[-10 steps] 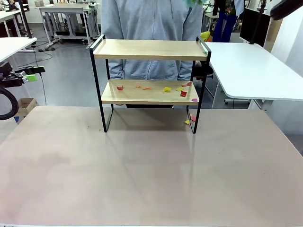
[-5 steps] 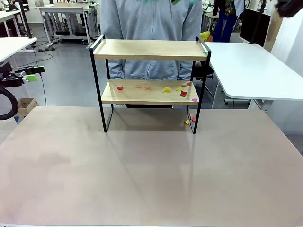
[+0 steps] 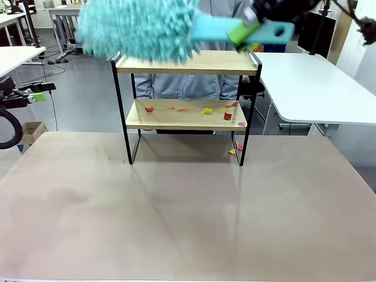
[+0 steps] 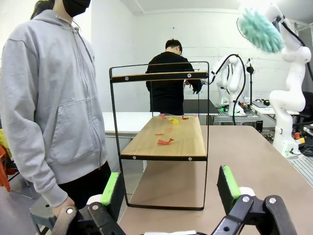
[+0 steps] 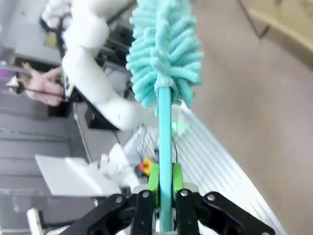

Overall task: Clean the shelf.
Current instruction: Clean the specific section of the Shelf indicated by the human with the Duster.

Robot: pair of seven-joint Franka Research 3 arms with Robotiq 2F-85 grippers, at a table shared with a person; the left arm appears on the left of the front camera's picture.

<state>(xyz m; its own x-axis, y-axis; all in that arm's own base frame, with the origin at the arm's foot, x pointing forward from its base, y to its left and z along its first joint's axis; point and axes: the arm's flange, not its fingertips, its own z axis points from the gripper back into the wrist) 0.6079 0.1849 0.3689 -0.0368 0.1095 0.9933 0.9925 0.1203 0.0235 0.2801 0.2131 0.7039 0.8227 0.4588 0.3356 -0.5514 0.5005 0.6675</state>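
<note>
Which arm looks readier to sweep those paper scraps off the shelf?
The right, I'd say. Its claw is shut on the teal duster, held high in front of the shelf. The left claw is open and empty, off beyond the table's left edge.

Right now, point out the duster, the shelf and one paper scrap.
duster [image 3: 138, 29]: front view, on its fluffy head.
shelf [image 3: 188, 62]: front view, on its top board.
paper scrap [image 3: 228, 116]: front view, middle of the red piece.
</note>
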